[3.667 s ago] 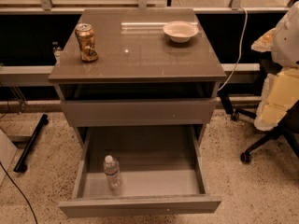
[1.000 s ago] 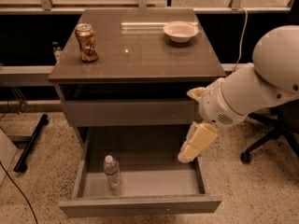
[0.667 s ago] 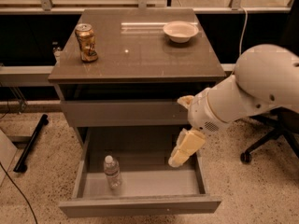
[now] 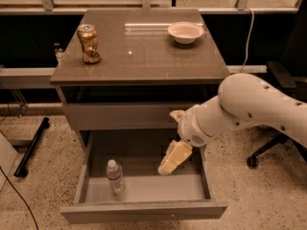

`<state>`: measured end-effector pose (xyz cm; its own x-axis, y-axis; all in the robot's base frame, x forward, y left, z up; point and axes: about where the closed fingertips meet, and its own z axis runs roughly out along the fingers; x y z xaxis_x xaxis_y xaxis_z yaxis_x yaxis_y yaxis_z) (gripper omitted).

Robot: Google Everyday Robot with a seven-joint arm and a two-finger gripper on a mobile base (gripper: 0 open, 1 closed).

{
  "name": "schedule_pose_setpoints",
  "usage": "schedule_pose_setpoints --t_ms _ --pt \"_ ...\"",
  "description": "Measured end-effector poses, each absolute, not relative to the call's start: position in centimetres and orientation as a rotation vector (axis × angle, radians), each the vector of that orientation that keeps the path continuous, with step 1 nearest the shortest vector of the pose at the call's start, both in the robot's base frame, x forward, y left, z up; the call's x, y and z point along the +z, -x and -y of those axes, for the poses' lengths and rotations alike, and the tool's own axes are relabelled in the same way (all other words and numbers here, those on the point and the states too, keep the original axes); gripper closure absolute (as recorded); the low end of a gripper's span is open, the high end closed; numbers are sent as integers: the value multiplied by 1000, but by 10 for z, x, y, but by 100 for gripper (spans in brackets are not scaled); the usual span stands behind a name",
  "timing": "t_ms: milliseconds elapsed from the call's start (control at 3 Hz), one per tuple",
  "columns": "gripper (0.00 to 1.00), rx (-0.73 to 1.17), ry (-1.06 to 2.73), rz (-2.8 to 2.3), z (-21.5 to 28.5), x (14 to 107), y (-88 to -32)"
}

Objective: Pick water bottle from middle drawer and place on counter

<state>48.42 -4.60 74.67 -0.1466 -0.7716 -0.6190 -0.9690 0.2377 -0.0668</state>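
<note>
The water bottle (image 4: 115,177), small, clear, with a white cap, stands upright at the left of the open middle drawer (image 4: 144,211). The drawer is pulled out below the shorter grey drawer front. The counter (image 4: 139,47) is the glossy grey-brown top of the cabinet. My gripper (image 4: 173,158), cream coloured, hangs from the white arm (image 4: 249,111) over the right-middle of the drawer, to the right of the bottle and apart from it. It holds nothing.
A dented gold-brown can (image 4: 89,43) stands at the counter's left. A white bowl (image 4: 185,32) sits at its back right. An office chair base (image 4: 261,152) is on the floor to the right. A black stand leg (image 4: 31,147) lies at the left.
The arm has swung in from the right, and the gripper has moved left and down over the open drawer, closer to the bottle. The bottle, can and bowl have not moved.
</note>
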Motion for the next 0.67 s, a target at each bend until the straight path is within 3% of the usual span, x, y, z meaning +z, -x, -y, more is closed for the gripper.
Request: schedule_pose_setpoints --t_ms 667 --pt "0 554 1622 -1968 27 729 -489"
